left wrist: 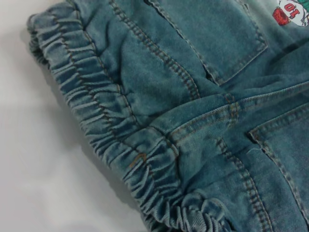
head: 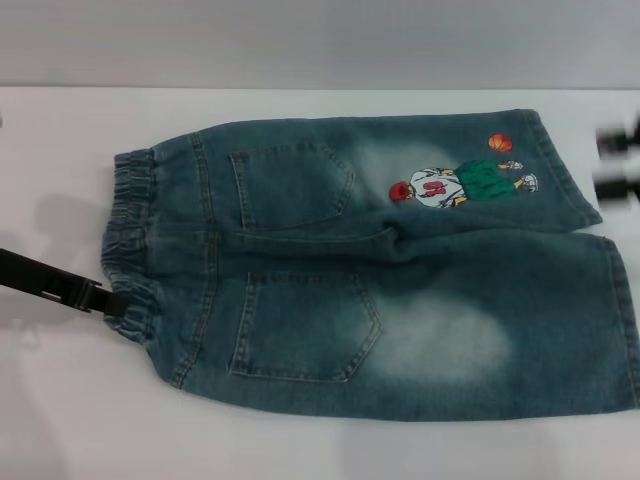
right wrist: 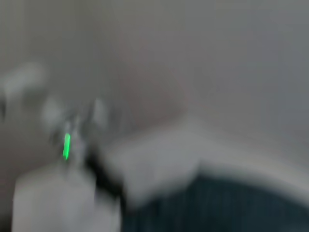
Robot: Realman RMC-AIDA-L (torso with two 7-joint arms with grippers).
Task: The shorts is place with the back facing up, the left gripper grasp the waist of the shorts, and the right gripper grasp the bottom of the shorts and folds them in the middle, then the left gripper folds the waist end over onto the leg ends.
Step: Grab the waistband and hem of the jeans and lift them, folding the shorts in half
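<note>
Shorts flat on the white table, back side up, with both arms at the edges.

The shorts (head: 380, 270) lie spread on the table (head: 60, 420), elastic waistband (head: 135, 240) toward the robot's left, leg ends (head: 615, 300) toward its right. The left gripper (head: 112, 300) reaches the waistband's near corner; whether its fingers clasp the cloth, I cannot tell. The right gripper (head: 620, 165) hangs just beyond the far leg's hem, fingers blurred but partly open.
</note>
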